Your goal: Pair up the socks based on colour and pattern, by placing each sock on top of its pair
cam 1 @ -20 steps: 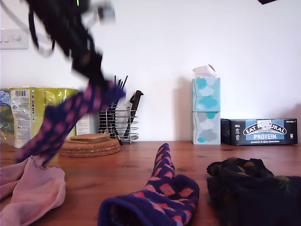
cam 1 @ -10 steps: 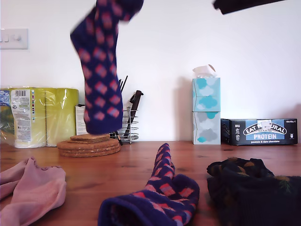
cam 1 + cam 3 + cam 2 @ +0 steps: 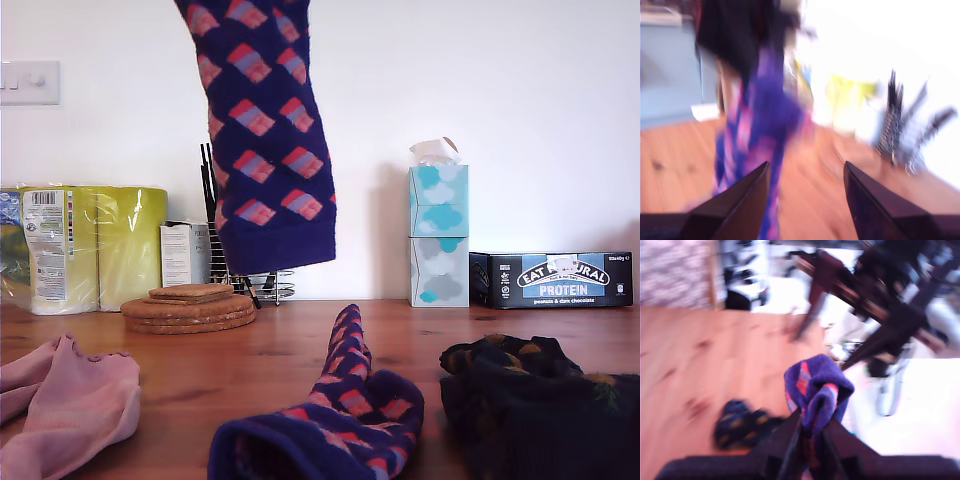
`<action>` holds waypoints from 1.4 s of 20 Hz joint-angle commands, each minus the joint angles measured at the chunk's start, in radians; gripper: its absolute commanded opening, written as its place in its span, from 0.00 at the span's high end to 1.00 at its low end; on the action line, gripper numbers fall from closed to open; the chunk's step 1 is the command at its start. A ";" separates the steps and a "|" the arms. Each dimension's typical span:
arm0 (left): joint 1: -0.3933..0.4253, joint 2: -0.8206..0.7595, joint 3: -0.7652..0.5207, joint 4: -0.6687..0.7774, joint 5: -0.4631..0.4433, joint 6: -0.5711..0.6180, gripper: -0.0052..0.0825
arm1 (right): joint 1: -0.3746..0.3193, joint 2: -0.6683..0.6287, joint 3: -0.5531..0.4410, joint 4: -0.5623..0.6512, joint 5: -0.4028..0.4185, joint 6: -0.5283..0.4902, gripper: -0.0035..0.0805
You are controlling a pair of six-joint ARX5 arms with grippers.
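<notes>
Currently my first gripper clamps the hanging diamond-patterned sock above the table; my second gripper stands open, empty.

Reading "EAT NATURAL" and "PROTEIN", with smaller "peanuts & dark chocolate" beneath, on the dark box standing at the exterior view's right on the tabletop. Showing a barcode and fine print, too small to read, on the yellow pack.

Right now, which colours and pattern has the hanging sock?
The hanging sock is navy with pink-orange diamonds. The exterior view shows it best.
</notes>
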 commanded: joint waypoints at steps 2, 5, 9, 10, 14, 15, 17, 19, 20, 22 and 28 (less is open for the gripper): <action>-0.039 0.017 -0.011 -0.005 0.011 0.024 0.97 | 0.004 0.039 0.042 -0.023 -0.082 -0.003 0.44; -0.067 0.019 -0.011 -0.003 0.011 0.033 0.97 | 0.004 0.087 0.099 -0.127 -0.135 -0.019 0.45; -0.074 0.019 -0.011 -0.018 0.003 0.033 0.97 | 0.004 0.133 0.149 -0.233 -0.150 -0.026 0.68; -0.074 0.019 -0.011 -0.025 -0.006 0.032 0.97 | 0.004 0.134 0.158 -0.241 -0.149 -0.031 0.81; -0.074 0.019 -0.011 -0.017 -0.025 0.031 0.87 | 0.003 0.134 0.188 -0.242 -0.146 -0.062 0.97; -0.074 0.019 -0.011 -0.013 -0.035 0.030 0.77 | 0.003 0.134 0.188 -0.242 -0.146 -0.062 0.97; -0.074 0.019 -0.011 0.013 -0.063 0.029 0.62 | 0.003 0.134 0.188 -0.267 -0.145 -0.062 0.97; -0.072 0.017 -0.010 0.045 -0.088 0.028 0.55 | -0.004 0.134 0.188 -0.314 -0.127 -0.062 0.97; -0.068 0.016 -0.009 0.057 -0.103 0.021 0.55 | -0.013 0.134 0.188 -0.334 -0.105 -0.061 0.97; -0.043 0.014 -0.008 0.063 -0.145 -0.001 0.56 | -0.038 0.133 0.189 -0.368 -0.093 -0.044 0.97; 0.006 0.014 -0.008 0.053 -0.309 -0.103 0.97 | -0.069 0.127 0.211 -0.455 -0.092 -0.004 0.97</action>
